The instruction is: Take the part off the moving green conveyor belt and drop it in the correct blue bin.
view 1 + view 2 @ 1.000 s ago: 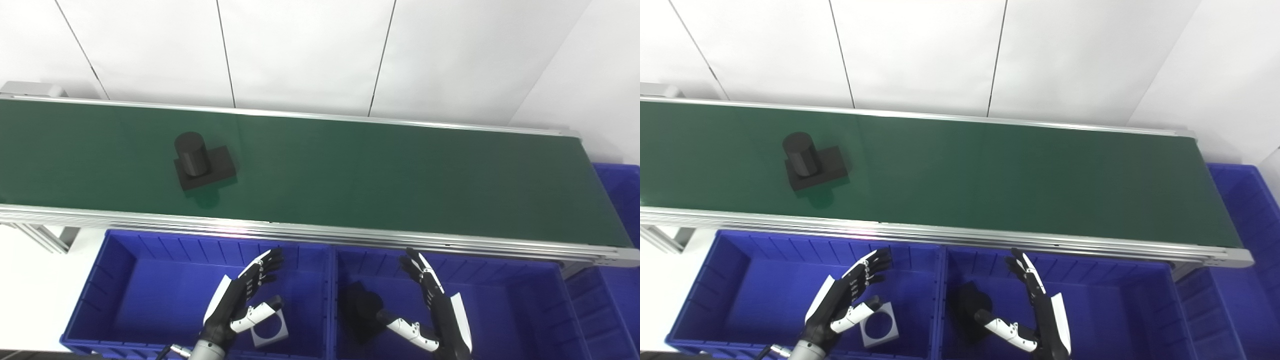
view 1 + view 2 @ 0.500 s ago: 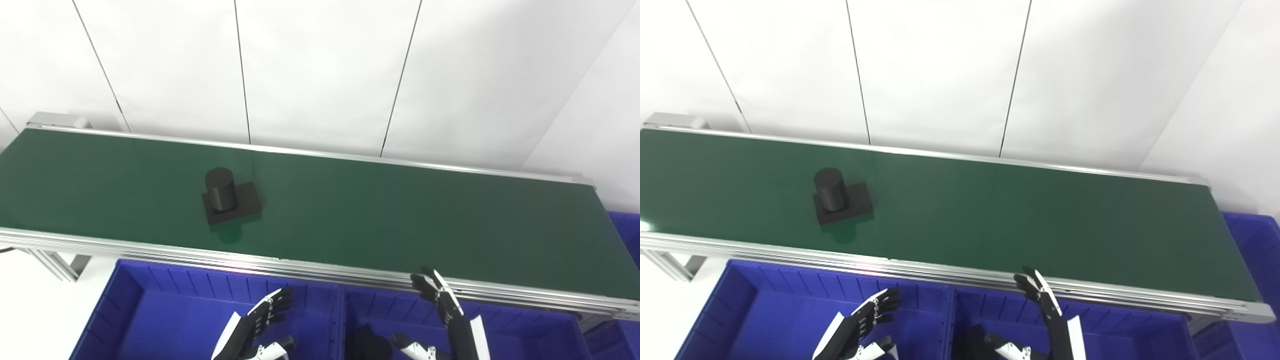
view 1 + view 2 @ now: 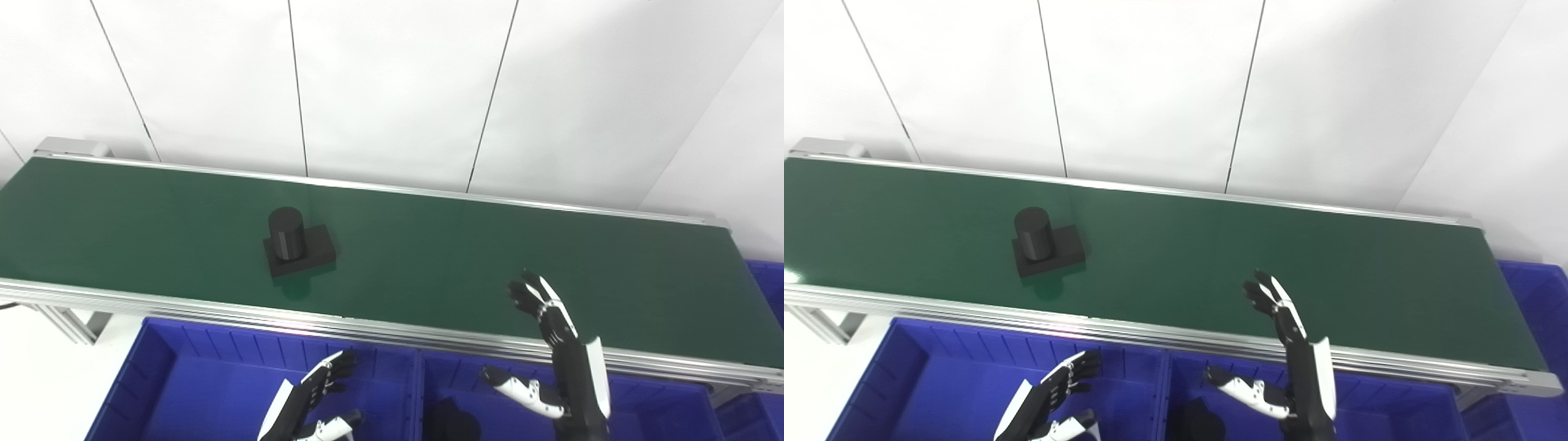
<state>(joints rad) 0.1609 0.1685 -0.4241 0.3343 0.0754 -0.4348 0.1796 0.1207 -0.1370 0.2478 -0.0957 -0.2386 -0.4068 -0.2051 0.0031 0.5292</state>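
It looked like a factory sorting station: a long green conveyor belt (image 3: 429, 257) in a metal frame (image 3: 184, 306), blue plastic bins (image 3: 202, 380) below it, bare white wall panels (image 3: 392, 86) behind.

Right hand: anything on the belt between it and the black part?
Nothing visible. The right hand is open over the belt, and the part sits to its left with only bare green belt between them. The left hand waits over a bin.
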